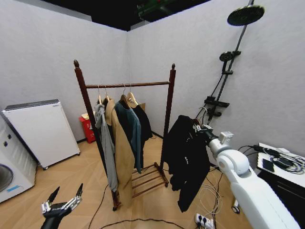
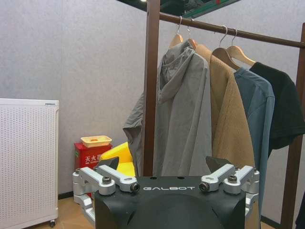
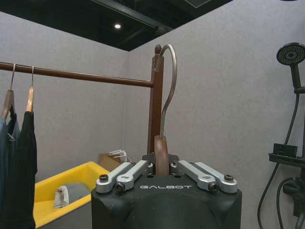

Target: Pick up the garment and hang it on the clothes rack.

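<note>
The right arm (image 1: pixel 252 188) is clad in smooth white shells, rounded at the joint and capped near the wrist by a small pale grey block. Each gripper is built on a glossy black housing marked "GALBOT" in pale letters, from which silver-grey metal linkage bars are fixed with dark round screws, as is seen on the left gripper (image 2: pixel 167 172) and the right gripper (image 3: pixel 163 164). In the head view the left gripper (image 1: pixel 64 196) is shown with dark pointed fingertips on silver links above a black wrist.
</note>
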### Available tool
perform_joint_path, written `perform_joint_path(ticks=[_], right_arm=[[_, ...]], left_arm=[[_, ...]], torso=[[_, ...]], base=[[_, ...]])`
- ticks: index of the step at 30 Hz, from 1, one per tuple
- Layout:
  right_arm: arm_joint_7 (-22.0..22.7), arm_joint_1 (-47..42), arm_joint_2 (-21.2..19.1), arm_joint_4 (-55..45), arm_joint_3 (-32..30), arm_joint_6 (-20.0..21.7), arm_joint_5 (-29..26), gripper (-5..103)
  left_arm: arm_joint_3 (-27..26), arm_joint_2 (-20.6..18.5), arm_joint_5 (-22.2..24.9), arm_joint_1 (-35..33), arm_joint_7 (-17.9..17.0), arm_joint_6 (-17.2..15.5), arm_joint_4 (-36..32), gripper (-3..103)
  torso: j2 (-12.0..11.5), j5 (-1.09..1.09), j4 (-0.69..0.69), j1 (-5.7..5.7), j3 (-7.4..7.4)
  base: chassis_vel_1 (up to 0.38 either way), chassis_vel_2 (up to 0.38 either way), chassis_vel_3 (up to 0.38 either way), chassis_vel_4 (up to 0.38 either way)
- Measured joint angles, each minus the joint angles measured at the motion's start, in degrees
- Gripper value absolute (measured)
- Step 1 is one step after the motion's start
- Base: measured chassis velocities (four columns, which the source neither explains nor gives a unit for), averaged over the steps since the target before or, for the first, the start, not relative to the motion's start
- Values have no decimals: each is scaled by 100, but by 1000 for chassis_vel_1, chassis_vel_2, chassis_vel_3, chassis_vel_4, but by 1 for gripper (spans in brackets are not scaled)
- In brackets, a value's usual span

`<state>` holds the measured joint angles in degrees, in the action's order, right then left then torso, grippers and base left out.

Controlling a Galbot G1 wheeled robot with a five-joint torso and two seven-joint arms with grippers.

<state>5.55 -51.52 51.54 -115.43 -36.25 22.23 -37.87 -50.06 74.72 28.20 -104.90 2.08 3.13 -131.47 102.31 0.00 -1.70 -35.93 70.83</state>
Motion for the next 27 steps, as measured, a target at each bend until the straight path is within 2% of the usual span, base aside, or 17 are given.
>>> perform_joint_path(ticks=[8,17,27], right_arm=[[-284,-229,67,-165,-97,64,-149,10],[-307,-77,171,-76,169,65,-25,10],[-315,-18,246,-49,316,60,119,10]], left_arm=[[0,0,0,0,0,1,0,100],[0,0,0,-1,0,0,0,100],[0,0,0,0,0,0,0,100]], torso=[[0,0,6,0,0],[0,0,6,1,0],[-2,1,6,0,1]], base=[[0,0,0,0],[0,0,0,0],[-133,143,139,-142]])
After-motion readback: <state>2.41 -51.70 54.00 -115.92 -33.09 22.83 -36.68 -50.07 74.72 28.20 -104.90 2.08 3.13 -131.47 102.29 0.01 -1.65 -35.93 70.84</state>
